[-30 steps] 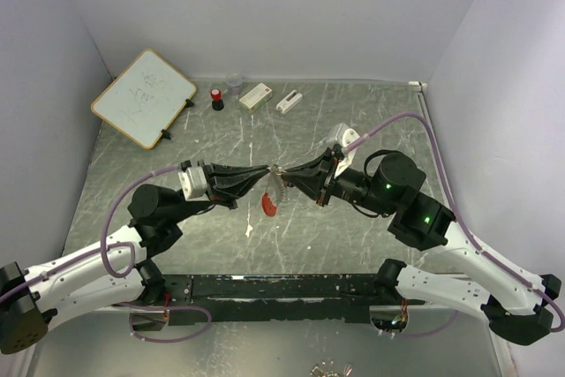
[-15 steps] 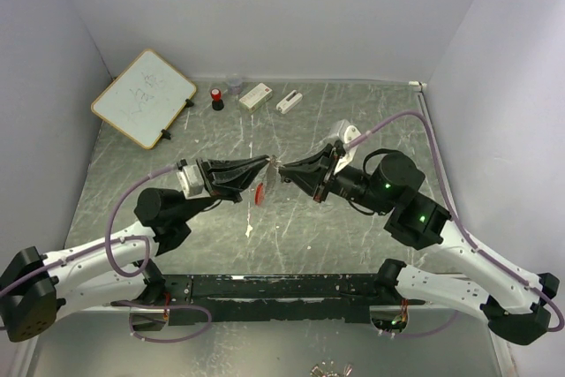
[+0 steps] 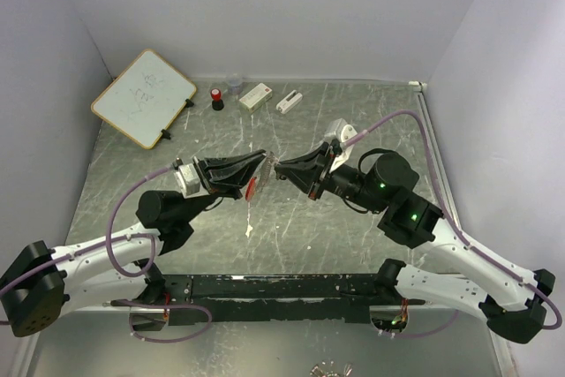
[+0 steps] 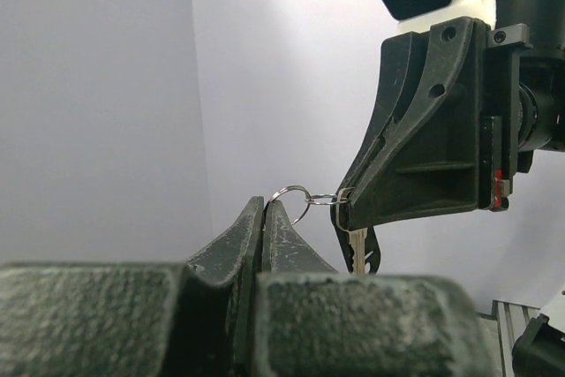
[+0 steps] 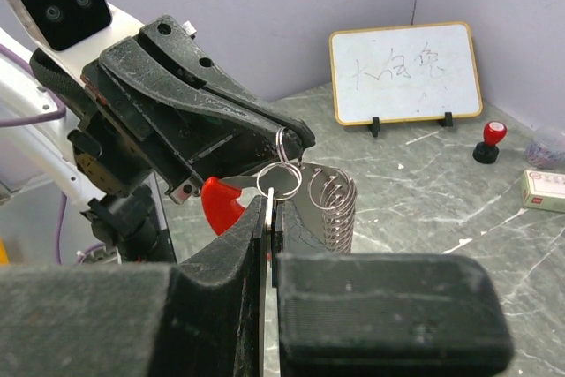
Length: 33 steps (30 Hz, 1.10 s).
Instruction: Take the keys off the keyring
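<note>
The left arm [image 3: 88, 258] and right arm [image 3: 459, 258] are white with chunky black joints. A thin purple cable [image 3: 109, 240] runs along each one. Two small green lights [image 3: 381, 187] glow on the right arm. The left gripper [image 3: 265, 157] and right gripper [image 3: 279, 165] have rough black fingers [image 4: 234, 249], round screws [image 4: 448, 34], and a white camera box [image 5: 57, 2] with two dark eyes behind them

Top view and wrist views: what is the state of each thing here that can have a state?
keyring: held in the air, red clip hanging down.
key: on the ring, not yet removed.
left gripper: shut on the keyring's small ring.
right gripper: shut on the key.
whiteboard: standing, written on.
red-capped bottle: upright, capped.
</note>
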Tool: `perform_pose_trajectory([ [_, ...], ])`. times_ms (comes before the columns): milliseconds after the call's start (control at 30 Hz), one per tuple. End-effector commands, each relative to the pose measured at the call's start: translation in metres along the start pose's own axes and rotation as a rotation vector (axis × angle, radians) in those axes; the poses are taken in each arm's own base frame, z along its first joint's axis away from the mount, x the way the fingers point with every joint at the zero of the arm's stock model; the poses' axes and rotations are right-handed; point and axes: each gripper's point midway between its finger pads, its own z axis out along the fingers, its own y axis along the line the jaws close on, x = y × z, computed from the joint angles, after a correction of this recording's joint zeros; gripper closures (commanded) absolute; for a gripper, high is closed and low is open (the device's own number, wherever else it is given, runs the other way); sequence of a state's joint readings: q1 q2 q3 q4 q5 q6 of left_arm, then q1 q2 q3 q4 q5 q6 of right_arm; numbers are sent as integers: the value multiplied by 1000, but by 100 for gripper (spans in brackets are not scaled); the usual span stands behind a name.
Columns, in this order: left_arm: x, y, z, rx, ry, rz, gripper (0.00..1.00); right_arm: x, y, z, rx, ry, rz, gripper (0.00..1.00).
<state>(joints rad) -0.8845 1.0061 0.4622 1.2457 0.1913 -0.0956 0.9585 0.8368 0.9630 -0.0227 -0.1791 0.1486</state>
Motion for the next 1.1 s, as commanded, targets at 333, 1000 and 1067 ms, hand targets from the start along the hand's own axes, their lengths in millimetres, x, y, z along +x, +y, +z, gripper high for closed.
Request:
perform_pose_trajectory([
  [333, -25, 21, 2, -91, -93, 36, 93, 7, 3, 8, -24, -11, 23, 100],
  [1000, 3, 39, 7, -185, 24, 111, 93, -12, 8, 8, -46, -26, 8, 100],
  [1067, 7, 39, 5, -188, 38, 118, 93, -25, 9, 7, -45, -46, -4, 100],
])
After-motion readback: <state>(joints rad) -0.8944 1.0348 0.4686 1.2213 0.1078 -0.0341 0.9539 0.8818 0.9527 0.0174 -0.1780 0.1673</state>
